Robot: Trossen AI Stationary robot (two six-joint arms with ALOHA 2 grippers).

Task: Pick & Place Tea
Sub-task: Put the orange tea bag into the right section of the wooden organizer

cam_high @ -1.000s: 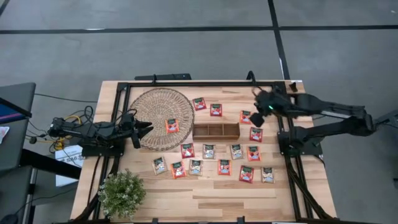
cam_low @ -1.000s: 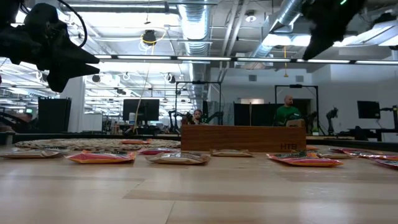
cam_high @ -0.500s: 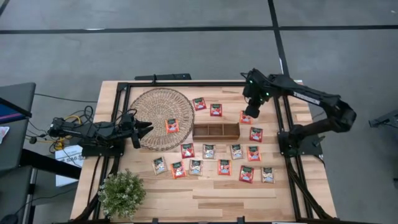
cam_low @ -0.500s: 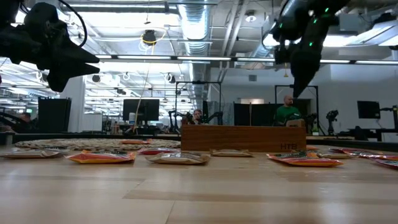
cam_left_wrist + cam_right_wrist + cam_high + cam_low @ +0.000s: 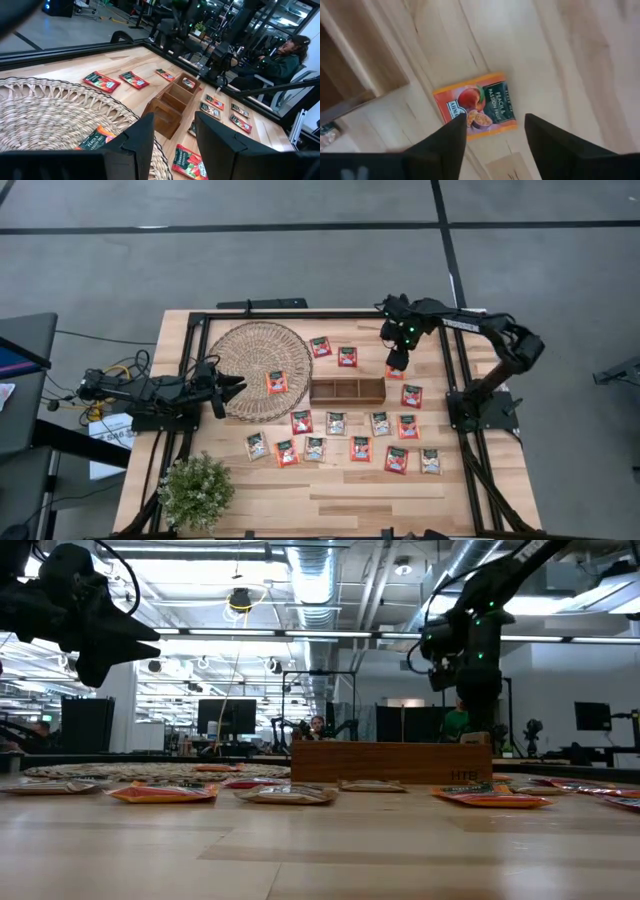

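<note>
Jaws on the right gripper (image 5: 492,132) stood wide apart, empty, straight above a red-orange tea sachet (image 5: 476,106) lying flat just beside the wooden tray (image 5: 347,390). Left gripper (image 5: 232,388) waited part-open over the woven mat (image 5: 255,343), one sachet (image 5: 277,382) on it.

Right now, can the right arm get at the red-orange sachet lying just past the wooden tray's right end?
Probably yes. The right gripper hangs directly over that sachet with jaws open on either side of it; nothing lies between them, and the wooden tray sits clear to one side.
</note>
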